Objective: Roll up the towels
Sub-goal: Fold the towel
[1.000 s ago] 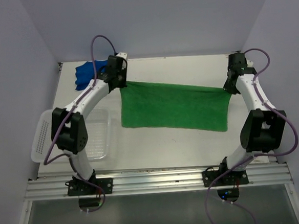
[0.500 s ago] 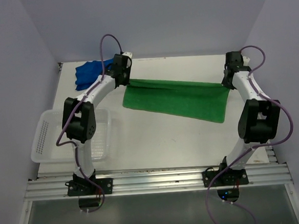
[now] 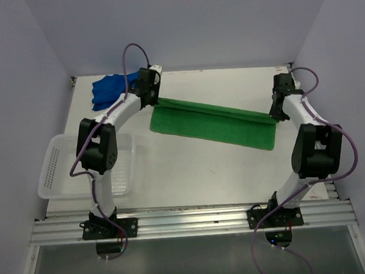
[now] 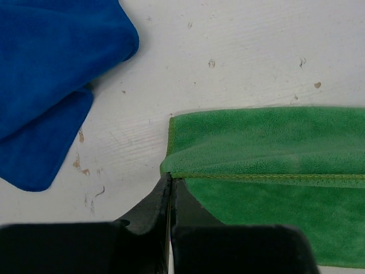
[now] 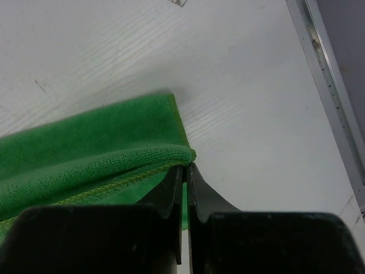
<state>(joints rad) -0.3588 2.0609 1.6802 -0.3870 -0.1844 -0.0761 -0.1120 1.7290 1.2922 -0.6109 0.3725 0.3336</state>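
The green towel (image 3: 222,123) lies stretched across the far half of the table, folded over along its far edge. My left gripper (image 3: 154,101) is shut on its far left corner (image 4: 171,171). At the far right corner (image 5: 185,157) my right gripper (image 3: 273,110) is shut on the cloth too (image 5: 185,171). The blue towel (image 3: 107,91) lies crumpled at the far left corner of the table, just left of the left gripper (image 4: 170,182), and fills the upper left of the left wrist view (image 4: 51,80).
A white perforated basket (image 3: 59,159) sits at the left edge of the table, under the left arm's elbow. A metal rail (image 5: 331,97) borders the table on the right, close to the right gripper. Bare table lies in front of the green towel.
Both grippers have carried the green towel's far edge down. The towel, hanging wide a second ago, now lies as a narrower folded band on the table.
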